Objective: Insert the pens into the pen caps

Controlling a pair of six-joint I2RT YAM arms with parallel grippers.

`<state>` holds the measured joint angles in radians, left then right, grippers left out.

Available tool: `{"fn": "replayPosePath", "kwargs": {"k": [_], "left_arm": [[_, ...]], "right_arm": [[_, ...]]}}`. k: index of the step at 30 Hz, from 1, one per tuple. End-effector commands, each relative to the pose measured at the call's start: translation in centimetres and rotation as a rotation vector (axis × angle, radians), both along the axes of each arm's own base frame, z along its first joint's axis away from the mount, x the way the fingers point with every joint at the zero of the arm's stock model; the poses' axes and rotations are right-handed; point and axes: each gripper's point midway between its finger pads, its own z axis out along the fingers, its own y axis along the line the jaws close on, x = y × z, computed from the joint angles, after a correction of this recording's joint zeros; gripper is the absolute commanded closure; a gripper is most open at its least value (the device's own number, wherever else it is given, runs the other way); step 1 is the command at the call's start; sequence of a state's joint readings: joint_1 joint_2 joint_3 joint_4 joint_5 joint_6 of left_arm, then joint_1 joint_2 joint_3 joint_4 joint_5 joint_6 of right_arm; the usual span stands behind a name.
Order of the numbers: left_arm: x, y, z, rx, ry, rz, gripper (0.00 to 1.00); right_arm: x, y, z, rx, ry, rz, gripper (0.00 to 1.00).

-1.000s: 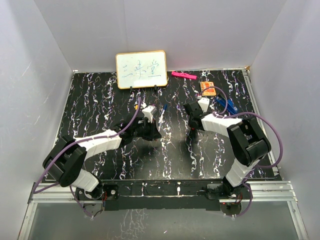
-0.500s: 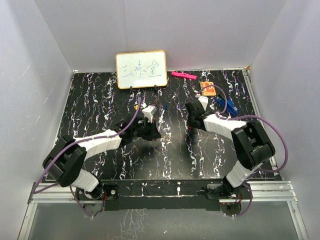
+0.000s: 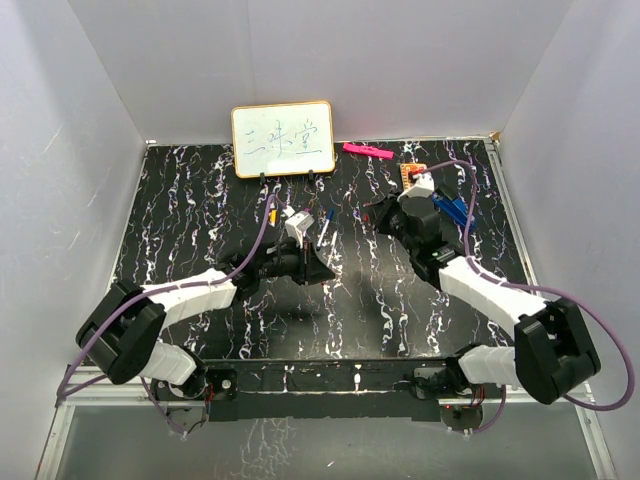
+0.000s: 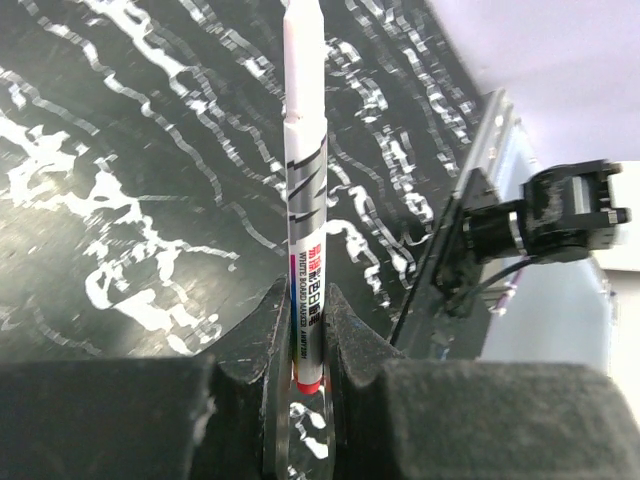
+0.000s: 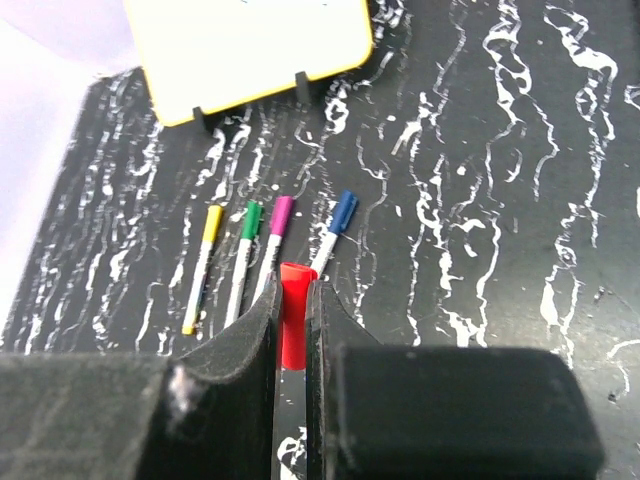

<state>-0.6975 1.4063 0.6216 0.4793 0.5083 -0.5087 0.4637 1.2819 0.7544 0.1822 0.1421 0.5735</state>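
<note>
The left gripper pinches a white marker pen near its red-banded end, with the barrel pointing to 12 o'clock. The right gripper pinches the red cap. On the table, at 11 to 12 o'clock from the cap, lie the yellow-capped pen, green-capped pen, purple-capped pen and blue-capped pen.

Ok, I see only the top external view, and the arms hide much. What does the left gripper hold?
Observer: The left gripper is shut on a white pen with a red end.
Operator: And the right one?
Observer: The right gripper is shut on a red cap.
Operator: Where are the other pens?
Observer: Four lie side by side near the whiteboard, wearing a yellow cap, green cap, purple cap and blue cap.
</note>
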Motion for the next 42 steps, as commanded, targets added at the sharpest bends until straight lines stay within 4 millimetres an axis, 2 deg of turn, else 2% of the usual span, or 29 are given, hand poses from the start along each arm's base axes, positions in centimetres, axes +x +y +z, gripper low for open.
{"fn": "replayPosePath", "kwargs": {"k": [1, 5, 9, 14, 20, 31, 42], "left_arm": [[-1.3, -2.3, 4.8, -0.177, -0.055, -0.102, 1.0], [-1.9, -3.5, 5.8, -0.228, -0.052, -0.136, 1.0], [-2.2, -4.4, 5.8, -0.255, -0.032, -0.15, 1.0], [-2.1, -4.9, 6.1, -0.294, -0.024, -0.148, 1.0], [-1.7, -5.2, 6.1, -0.296, -0.023, -0.143, 1.0], [-1.3, -5.4, 5.8, -0.279, -0.03, -0.131, 1.0], [-1.0, -5.2, 5.2, -0.261, -0.035, -0.114, 1.0]], "right_arm": [[-0.6, 1.5, 5.8, 0.155, -0.218, 0.079, 1.0], [-1.7, 2.3, 7.7, 0.242, -0.294, 0.13, 1.0], [-2.9, 2.7, 9.2, 0.33, -0.359, 0.173, 1.0], [-3.8, 2.8, 10.1, 0.388, -0.395, 0.2, 1.0], [-4.7, 3.1, 10.2, 0.428, -0.399, 0.234, 1.0], [-5.2, 3.4, 9.1, 0.436, -0.374, 0.255, 1.0], [-5.7, 3.6, 9.1, 0.448, -0.368, 0.278, 1.0]]}}
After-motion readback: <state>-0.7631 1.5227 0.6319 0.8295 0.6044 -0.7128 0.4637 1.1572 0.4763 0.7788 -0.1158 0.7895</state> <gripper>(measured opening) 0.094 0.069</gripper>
